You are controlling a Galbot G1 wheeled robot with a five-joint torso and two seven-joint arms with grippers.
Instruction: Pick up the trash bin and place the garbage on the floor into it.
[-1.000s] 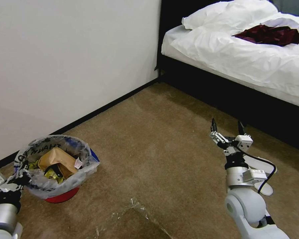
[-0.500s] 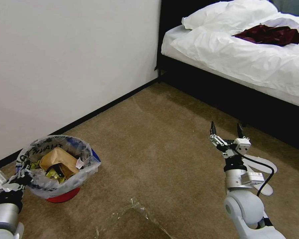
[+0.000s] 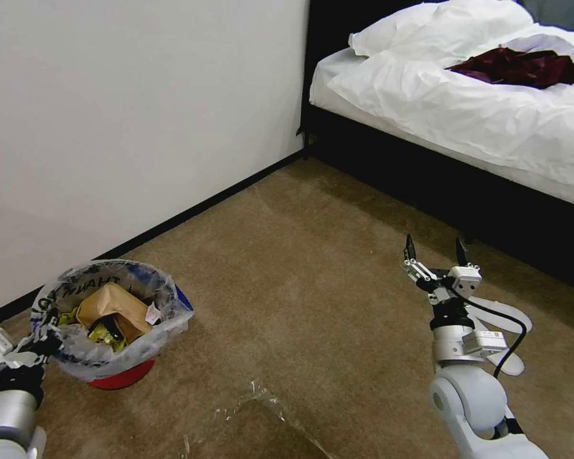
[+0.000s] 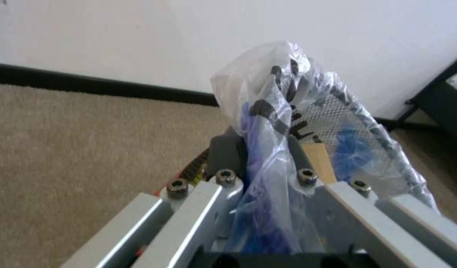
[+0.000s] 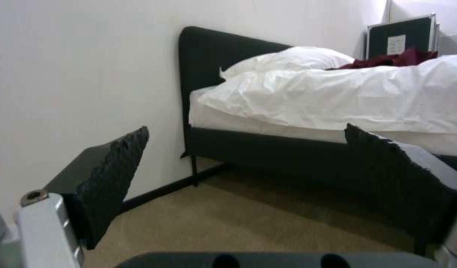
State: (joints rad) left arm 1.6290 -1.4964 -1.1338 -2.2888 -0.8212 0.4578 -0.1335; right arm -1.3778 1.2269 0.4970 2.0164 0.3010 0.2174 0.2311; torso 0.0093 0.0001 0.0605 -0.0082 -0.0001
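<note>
The red trash bin [image 3: 118, 376] stands on the beige carpet floor [image 3: 312, 268] at the lower left, lined with a clear printed bag [image 3: 140, 344]. Garbage lies inside it: a brown paper bag [image 3: 111, 306] and yellow scraps [image 3: 102, 335]. My left gripper [image 3: 48, 344] is shut on the bin's rim and liner; in the left wrist view its fingers [image 4: 226, 152] pinch the bunched plastic bag [image 4: 278, 123]. My right gripper [image 3: 435, 250] hovers open and empty above the carpet at the right, near the bed; its fingers [image 5: 114, 160] stand wide apart.
A black-framed bed [image 3: 465, 185] with white bedding and a dark red cloth [image 3: 523, 67] fills the upper right. A white wall with black skirting [image 3: 191, 210] runs along the left. White slippers [image 3: 507, 319] lie behind my right arm. Clear tape [image 3: 261, 398] crosses the carpet in front.
My right gripper has drifted slightly back and down from a second ago. The bin and left gripper shifted very little.
</note>
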